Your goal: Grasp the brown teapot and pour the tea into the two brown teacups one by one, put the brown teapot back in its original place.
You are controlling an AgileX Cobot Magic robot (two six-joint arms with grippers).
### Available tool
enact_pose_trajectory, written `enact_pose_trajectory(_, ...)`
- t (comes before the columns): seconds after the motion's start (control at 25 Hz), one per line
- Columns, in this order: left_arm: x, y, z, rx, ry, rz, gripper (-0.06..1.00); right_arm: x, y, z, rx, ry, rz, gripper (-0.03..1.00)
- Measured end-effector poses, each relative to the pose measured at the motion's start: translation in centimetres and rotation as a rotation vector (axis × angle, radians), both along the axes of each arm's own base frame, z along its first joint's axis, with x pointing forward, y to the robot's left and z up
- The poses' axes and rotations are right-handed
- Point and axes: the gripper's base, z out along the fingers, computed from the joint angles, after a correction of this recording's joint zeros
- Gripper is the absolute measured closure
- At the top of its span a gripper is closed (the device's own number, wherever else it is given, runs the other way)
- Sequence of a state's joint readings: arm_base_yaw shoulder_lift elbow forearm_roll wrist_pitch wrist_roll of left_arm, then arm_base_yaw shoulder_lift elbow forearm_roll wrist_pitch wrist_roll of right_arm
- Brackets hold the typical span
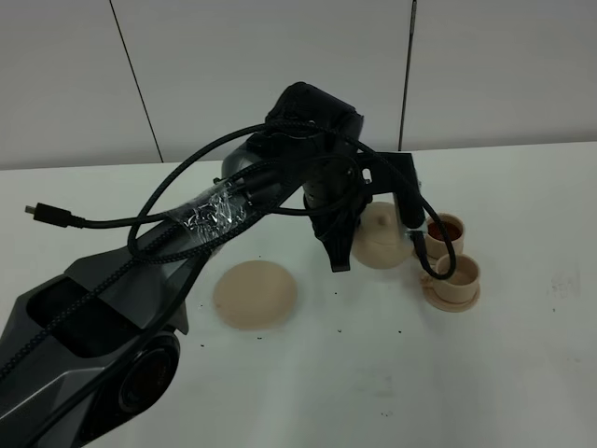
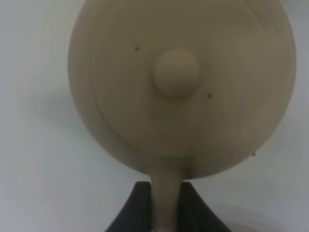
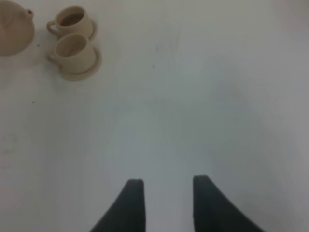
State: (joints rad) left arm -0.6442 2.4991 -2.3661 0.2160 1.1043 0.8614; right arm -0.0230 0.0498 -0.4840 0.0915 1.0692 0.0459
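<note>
Exterior high view: a white table is seen. The left arm, draped in black cables and bound with shiny tape, is stretched across the middle, and part of the brown teapot is hidden by it. The teapot is upright, just beside the teacups and well apart from the round saucer plate. Whether it rests on the table cannot be told. Two teacups are counted, each on its own saucer: the far teacup holds dark tea, and the near teacup looks pale inside.

Left wrist view: the teapot's lid and knob are seen from above. The left gripper is closed on the teapot's handle.

Right wrist view: the right gripper is held over bare table, jaws apart, nothing between them. Both teacups and the teapot's edge are visible, well apart from it.
</note>
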Motion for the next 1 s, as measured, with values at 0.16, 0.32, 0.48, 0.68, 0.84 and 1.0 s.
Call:
enact_pose_trajectory(0.16, -0.3, -1.0, 0.3, 0.051, -0.062, -0.077, 0.78, 0.0, 0.0, 0.0, 0.000, 0.000, 0.000, 0.73)
enact_pose_trajectory(0.32, -0.4, -1.6, 0.5, 0.103, -0.118, -0.169, 0.78, 0.0, 0.0, 0.0, 0.000, 0.000, 0.000, 0.73)
enact_pose_trajectory(0.48, -0.3, -1.8, 0.6, 0.121, -0.146, -0.246, 0.78, 0.0, 0.0, 0.0, 0.000, 0.000, 0.000, 0.73)
enact_pose_trajectory(0.68, -0.4, -2.2, 0.7, 0.148, -0.171, -0.308, 0.78, 0.0, 0.0, 0.0, 0.000, 0.000, 0.000, 0.73)
enact_pose_trajectory(0.84, -0.3, -2.3, 0.8, 0.161, -0.191, -0.349, 0.78, 0.0, 0.0, 0.0, 0.000, 0.000, 0.000, 0.73)
enact_pose_trajectory(1.0, -0.4, -2.6, 0.8, 0.178, -0.205, -0.385, 0.78, 0.0, 0.0, 0.0, 0.000, 0.000, 0.000, 0.73)
